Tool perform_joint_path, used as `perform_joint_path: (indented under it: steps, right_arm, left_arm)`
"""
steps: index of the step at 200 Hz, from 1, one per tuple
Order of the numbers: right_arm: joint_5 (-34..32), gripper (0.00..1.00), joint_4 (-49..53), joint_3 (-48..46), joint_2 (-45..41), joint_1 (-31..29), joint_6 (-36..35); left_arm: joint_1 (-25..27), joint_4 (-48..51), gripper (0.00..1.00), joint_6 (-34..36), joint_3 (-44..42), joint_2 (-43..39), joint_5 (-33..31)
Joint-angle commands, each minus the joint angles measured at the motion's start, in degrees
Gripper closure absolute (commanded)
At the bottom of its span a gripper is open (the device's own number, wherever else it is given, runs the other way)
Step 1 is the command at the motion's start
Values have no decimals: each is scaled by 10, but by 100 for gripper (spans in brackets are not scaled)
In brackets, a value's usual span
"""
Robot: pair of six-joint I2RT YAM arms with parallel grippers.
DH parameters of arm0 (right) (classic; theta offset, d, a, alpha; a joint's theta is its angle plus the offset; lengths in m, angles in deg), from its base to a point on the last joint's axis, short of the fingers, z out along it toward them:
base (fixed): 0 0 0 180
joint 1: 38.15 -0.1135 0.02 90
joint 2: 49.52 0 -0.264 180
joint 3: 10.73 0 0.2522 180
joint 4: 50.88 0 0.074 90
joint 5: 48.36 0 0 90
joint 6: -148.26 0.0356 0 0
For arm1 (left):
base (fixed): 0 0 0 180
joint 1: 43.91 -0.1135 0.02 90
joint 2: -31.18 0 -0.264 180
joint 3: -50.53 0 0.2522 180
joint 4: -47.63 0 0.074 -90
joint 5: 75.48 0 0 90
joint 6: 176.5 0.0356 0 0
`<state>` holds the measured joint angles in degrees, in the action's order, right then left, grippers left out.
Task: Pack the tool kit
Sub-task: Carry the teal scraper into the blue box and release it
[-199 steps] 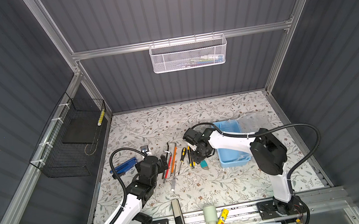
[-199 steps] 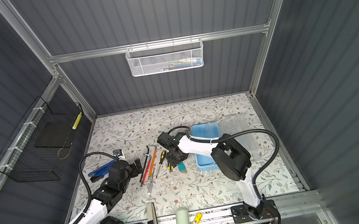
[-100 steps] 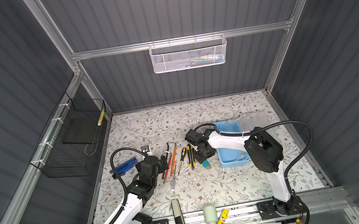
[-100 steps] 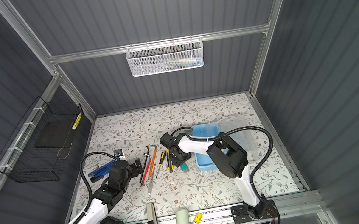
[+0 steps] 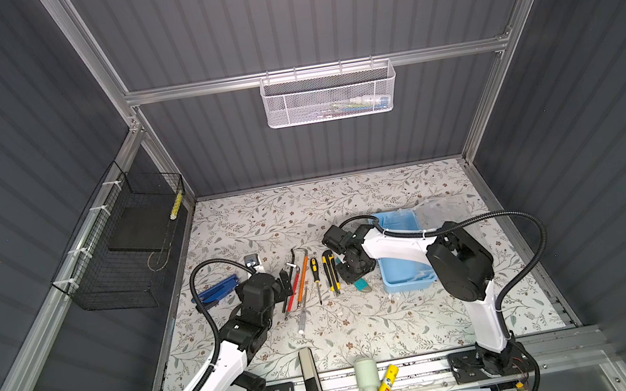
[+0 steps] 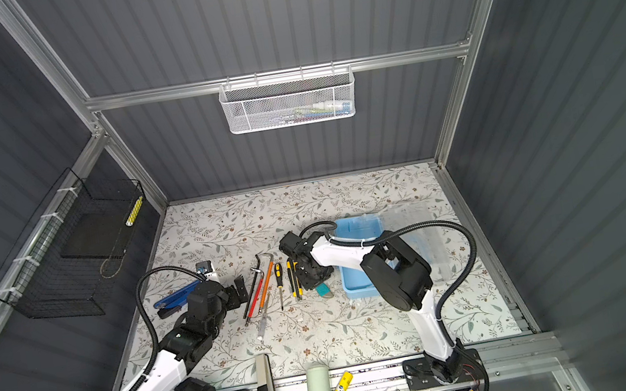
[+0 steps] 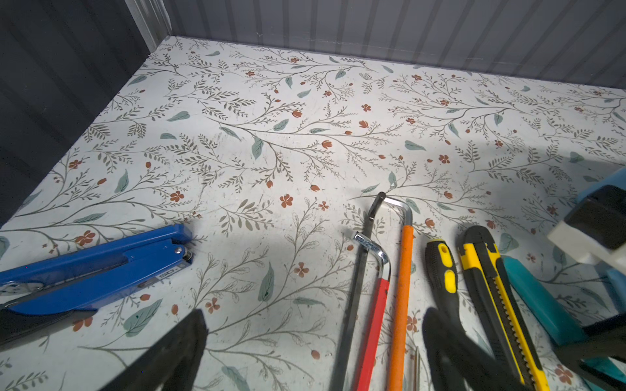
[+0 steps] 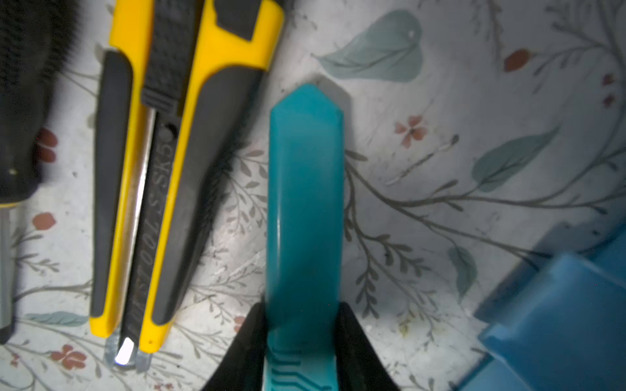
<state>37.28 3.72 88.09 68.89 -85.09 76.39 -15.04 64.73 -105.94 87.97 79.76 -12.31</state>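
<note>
First blue pliers (image 7: 95, 267); left tool (image 7: 313, 325) wide open, empty. Then bent keys (image 7: 403, 287), screwdriver (image 7: 440, 267), yellow knife (image 7: 487, 277), unpacked on desk (image 5: 305, 214). Next teal handle (image 8: 305, 203), pinched by right tool (image 8: 301, 315). Last tool kit (image 5: 411, 286), lid (image 5: 445, 208) open, looks almost empty.

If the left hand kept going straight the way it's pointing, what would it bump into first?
Probably the black hex key, lying on the table ahead between the open left hand's fingers, with the red-handled one beside it. Depth is unclear.
</note>
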Motion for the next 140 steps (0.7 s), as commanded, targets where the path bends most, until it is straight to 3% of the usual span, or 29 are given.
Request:
perform_joint_path:
  steps: [1,53,105,140]
  right_arm:
    - [-1,77,15,10,-38,17,29]
    - [38,85,74,43,-126,78,33]
    - [26,94,132,35,-228,178,11]
    - [39,95,100,-39,-292,230,6]
  left_arm:
    - [-3,-3,1,8,4,19,-1]
    - [-3,-4,1,15,26,65,12]
    - [-3,-6,1,17,22,59,15]
    - [-3,-11,1,26,23,64,33]
